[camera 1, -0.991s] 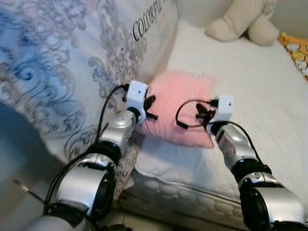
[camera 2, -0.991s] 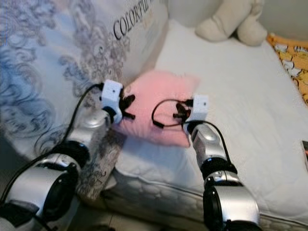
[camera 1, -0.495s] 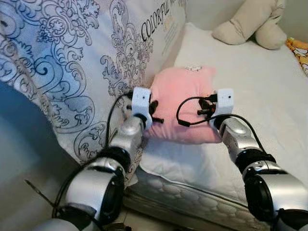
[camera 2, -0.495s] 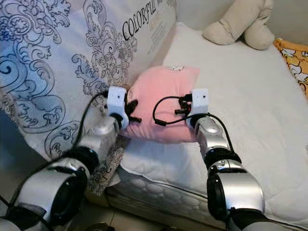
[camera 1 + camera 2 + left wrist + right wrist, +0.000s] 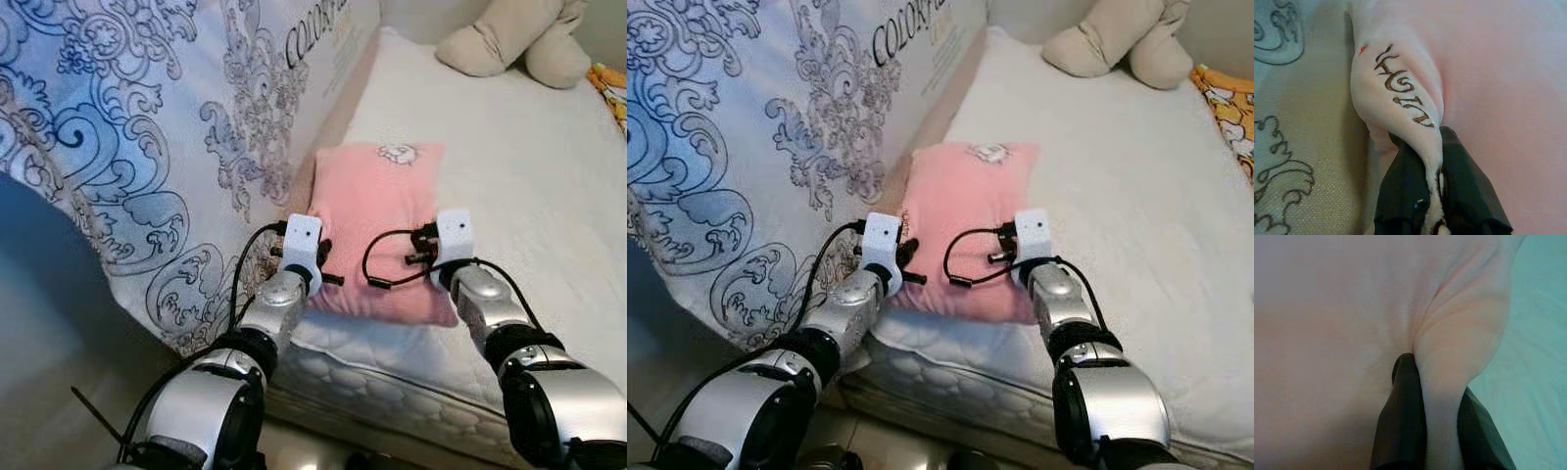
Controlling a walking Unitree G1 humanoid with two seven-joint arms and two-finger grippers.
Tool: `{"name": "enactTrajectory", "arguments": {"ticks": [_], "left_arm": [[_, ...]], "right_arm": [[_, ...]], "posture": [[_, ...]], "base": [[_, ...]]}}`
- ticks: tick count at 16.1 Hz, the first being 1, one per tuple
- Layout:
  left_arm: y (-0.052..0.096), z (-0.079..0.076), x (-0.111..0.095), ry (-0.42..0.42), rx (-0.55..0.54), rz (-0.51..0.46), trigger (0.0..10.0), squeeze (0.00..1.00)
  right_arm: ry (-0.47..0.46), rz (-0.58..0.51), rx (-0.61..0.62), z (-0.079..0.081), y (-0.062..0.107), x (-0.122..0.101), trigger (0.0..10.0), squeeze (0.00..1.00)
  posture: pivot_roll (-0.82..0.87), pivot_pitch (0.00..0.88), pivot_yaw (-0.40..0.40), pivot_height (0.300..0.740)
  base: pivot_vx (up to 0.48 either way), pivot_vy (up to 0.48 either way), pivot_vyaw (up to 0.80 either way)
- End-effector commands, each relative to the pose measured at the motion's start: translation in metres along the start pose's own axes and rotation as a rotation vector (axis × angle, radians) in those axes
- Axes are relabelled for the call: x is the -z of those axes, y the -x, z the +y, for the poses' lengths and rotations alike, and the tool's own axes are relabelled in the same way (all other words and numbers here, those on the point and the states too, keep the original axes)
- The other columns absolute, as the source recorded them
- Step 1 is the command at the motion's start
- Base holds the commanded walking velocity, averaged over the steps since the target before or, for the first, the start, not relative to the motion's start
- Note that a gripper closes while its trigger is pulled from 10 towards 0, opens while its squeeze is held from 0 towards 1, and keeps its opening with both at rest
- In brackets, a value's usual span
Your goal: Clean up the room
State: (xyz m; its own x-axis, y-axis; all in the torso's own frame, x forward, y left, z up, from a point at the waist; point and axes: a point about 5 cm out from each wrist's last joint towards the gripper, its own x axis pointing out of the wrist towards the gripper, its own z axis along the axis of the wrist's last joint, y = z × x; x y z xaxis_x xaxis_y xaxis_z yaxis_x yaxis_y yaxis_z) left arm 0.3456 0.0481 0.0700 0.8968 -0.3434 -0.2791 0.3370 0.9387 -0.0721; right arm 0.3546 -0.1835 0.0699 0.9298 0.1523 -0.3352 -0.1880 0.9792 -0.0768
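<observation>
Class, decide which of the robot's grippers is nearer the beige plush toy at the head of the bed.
Right. The right gripper pinches the pink pillow's corner on the plush toy's side; the left gripper pinches the corner beside the patterned mattress.

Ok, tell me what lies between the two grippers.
The pink pillow: left gripper and right gripper each pinch a near corner, as both eye views show.
</observation>
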Motion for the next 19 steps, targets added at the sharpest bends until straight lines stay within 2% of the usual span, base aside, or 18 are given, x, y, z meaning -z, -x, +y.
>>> {"name": "enactTrajectory", "arguments": {"ticks": [1,2,3,4,5,6,7,9,10,11,12,13,14,15,16,19], "left_arm": [[0.0,-0.003,0.002,-0.051,-0.001,0.005,10.0,0.0],[-0.001,0.004,-0.008,-0.111,-0.006,-0.024,10.0,0.0],[-0.002,0.007,-0.013,-0.123,-0.01,-0.037,10.0,0.0],[-0.004,0.013,-0.025,-0.148,-0.02,-0.071,10.0,0.0],[-0.006,0.019,-0.037,-0.165,-0.03,-0.104,10.0,0.0],[-0.006,0.02,-0.04,-0.171,-0.033,-0.111,10.0,0.0],[-0.006,0.023,-0.045,-0.172,-0.04,-0.124,10.0,0.0],[-0.007,0.025,-0.048,-0.169,-0.046,-0.126,10.0,0.0],[-0.007,0.022,-0.043,-0.121,-0.034,-0.103,10.0,0.0],[-0.007,0.015,-0.033,-0.034,-0.017,-0.068,10.0,0.3],[-0.007,0.012,-0.029,-0.009,-0.015,-0.056,10.0,0.66],[-0.006,0.006,-0.021,0.031,-0.004,-0.032,10.0,0.87],[-0.004,-0.004,-0.01,0.083,0.015,-0.003,10.0,0.82],[-0.004,-0.008,-0.006,0.092,0.027,0.005,10.0,0.38],[-0.002,-0.013,-0.001,0.093,0.041,0.013,10.0,0.0],[-0.002,-0.005,-0.004,0.077,0.02,0.005,10.0,0.0]], "right_arm": [[-0.048,0.015,0.038,-0.005,0.002,0.007,10.0,0.52],[-0.138,0.02,0.06,-0.003,0.003,0.011,10.0,0.57],[-0.155,0.025,0.065,-0.001,0.003,0.014,10.0,0.56],[-0.192,0.034,0.059,0.005,0.004,0.02,10.0,0.49],[-0.211,0.043,0.049,0.014,0.005,0.027,10.0,0.24],[-0.218,0.043,0.045,0.016,0.005,0.028,10.0,0.22],[-0.222,0.041,0.039,0.02,0.004,0.029,10.0,0.11],[-0.24,0.039,0.039,0.022,0.003,0.028,10.0,0.06],[-0.233,0.04,0.038,0.022,0.003,0.027,10.0,0.07],[-0.224,0.041,0.041,0.02,0.003,0.027,10.0,0.09],[-0.218,0.04,0.046,0.018,0.003,0.026,10.0,0.09],[-0.204,0.036,0.049,0.015,0.003,0.023,10.0,0.08],[-0.177,0.027,0.051,0.01,0.002,0.018,10.0,0.07],[-0.165,0.019,0.055,0.007,0.002,0.014,10.0,0.06],[-0.149,0.004,0.06,0.001,0.001,0.007,10.0,0.07],[-0.126,-0.02,0.059,-0.003,-0.002,-0.007,10.0,0.06]], "posture": [[0.0,0.135,-0.071,0.74],[0.01,0.131,-0.071,0.74],[0.01,0.127,-0.07,0.74],[0.01,0.123,-0.067,0.74],[0.01,0.118,-0.062,0.74],[0.01,0.116,-0.06,0.74],[0.01,0.111,-0.058,0.74],[0.01,0.101,-0.056,0.74],[0.0,0.096,-0.054,0.74],[0.0,0.093,-0.053,0.74],[0.0,0.093,-0.054,0.74],[0.0,0.092,-0.056,0.74],[0.0,0.092,-0.058,0.74],[0.0,0.091,-0.06,0.74],[0.0,0.086,-0.064,0.74],[0.01,0.07,-0.073,0.74]], "base": [[0.0,0.0,0.0],[0.0,0.0,0.0],[0.0,0.0,0.0],[0.0,0.0,0.0],[0.0,0.0,0.0],[0.0,0.0,0.0],[0.0,0.0,0.0],[0.0,0.0,0.0],[0.0,0.0,0.0],[0.0,0.0,0.0],[0.0,0.0,0.0],[0.0,0.0,0.0],[0.0,0.0,0.0],[0.0,0.0,0.0],[0.0,0.0,0.0],[0.0,0.0,0.0]]}}
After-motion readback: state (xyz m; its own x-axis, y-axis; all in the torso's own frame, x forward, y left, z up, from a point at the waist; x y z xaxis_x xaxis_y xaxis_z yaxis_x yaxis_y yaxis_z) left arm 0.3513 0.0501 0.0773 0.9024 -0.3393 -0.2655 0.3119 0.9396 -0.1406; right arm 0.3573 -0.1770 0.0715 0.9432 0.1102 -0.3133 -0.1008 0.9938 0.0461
